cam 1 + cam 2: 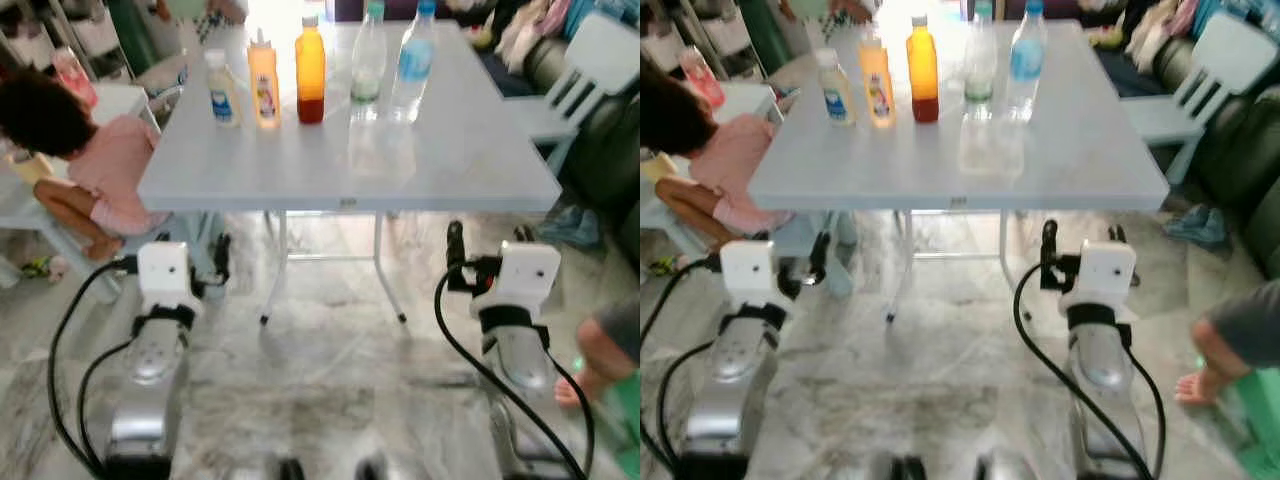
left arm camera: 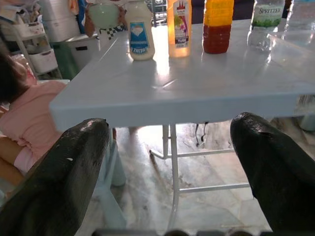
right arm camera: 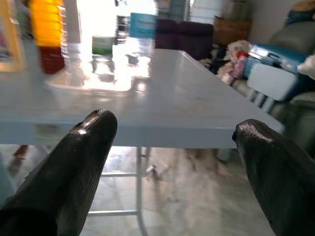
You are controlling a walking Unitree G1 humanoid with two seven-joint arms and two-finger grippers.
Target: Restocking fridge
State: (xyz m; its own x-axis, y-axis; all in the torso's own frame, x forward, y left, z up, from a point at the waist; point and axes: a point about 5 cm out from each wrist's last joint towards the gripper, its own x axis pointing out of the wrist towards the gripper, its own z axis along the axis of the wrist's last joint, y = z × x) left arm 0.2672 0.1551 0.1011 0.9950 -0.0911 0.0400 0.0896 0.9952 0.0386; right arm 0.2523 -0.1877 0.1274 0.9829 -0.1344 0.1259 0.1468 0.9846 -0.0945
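Left gripper (image 2: 167, 162) and right gripper (image 3: 172, 162): fingers spread, empty, in front of near edge of table (image 1: 350, 170). Your targets stand in row near table's middle: white bottle (image 1: 221, 90), yellow bottle (image 1: 264, 80), orange bottle (image 1: 310, 70), two clear water bottles (image 1: 368, 62). Likely full, heavy, slick plastic; grip mid-body, squeeze gently.

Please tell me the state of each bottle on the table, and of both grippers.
white sauce bottle: upright, capped
yellow sauce bottle: upright, capped
orange drink bottle: upright, capped
green-label water bottle: upright, capped
blue-label water bottle: upright, capped
left gripper: open, holding nothing, in front of the table edge
right gripper: open, holding nothing, in front of the table edge
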